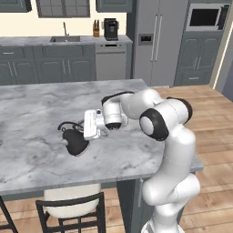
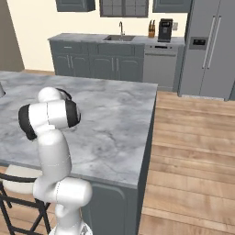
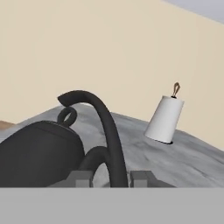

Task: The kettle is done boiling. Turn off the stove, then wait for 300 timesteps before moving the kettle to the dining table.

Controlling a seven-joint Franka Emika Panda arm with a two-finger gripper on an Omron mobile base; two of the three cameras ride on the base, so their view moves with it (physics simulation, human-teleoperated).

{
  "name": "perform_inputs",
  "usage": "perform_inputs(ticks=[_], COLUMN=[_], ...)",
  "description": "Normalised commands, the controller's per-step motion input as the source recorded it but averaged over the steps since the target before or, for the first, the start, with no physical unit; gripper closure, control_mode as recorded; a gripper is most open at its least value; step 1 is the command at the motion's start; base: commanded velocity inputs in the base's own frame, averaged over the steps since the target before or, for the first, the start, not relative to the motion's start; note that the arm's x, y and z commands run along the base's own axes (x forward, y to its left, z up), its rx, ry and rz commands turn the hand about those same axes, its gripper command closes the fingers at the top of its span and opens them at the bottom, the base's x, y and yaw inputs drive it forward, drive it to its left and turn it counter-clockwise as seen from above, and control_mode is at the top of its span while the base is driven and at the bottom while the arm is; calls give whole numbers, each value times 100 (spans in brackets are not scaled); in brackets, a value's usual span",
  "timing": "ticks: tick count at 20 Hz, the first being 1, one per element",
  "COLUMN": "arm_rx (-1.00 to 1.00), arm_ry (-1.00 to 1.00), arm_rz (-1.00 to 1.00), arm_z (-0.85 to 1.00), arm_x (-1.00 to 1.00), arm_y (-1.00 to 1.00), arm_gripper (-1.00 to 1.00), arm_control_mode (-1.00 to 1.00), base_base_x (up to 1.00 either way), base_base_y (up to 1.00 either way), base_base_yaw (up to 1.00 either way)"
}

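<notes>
The black kettle (image 1: 75,142) is at the dining table (image 1: 36,104), leaning a little, near the slab's front edge. I cannot tell whether its base rests on the marble. My gripper (image 1: 85,133) reaches in from the right, level with the kettle's top. In the hand view the arched handle (image 3: 103,118) runs down between my two fingertips, and the gripper (image 3: 111,178) is open around it. The kettle body (image 3: 39,148) bulges at the lower left there. The stove is out of view.
A white paper towel roll (image 3: 164,120) stands farther along the table. A black chair with a pale seat (image 1: 70,205) is tucked under the table's near edge. Wood floor lies to the right, and the sink counter (image 1: 63,40) and fridge (image 1: 157,41) line the far wall.
</notes>
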Motion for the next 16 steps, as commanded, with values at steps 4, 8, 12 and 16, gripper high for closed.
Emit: perform_inputs(ticks=[4,8,12,16], arm_rx=[1,0,3,7], arm_ry=[-6,-2,-1,-4], arm_rz=[0,-1,-3,0], arm_z=[-35,-22,-24,-28], arm_x=[4,-31,-55,-58], arm_y=[6,0,-10,-28], arm_gripper=[100,100,100,100], arm_control_mode=[-100,-100,-100,-100], base_base_x=[0,0,0,0], base_base_y=[0,0,0,0], base_base_yaw=[0,0,0,0])
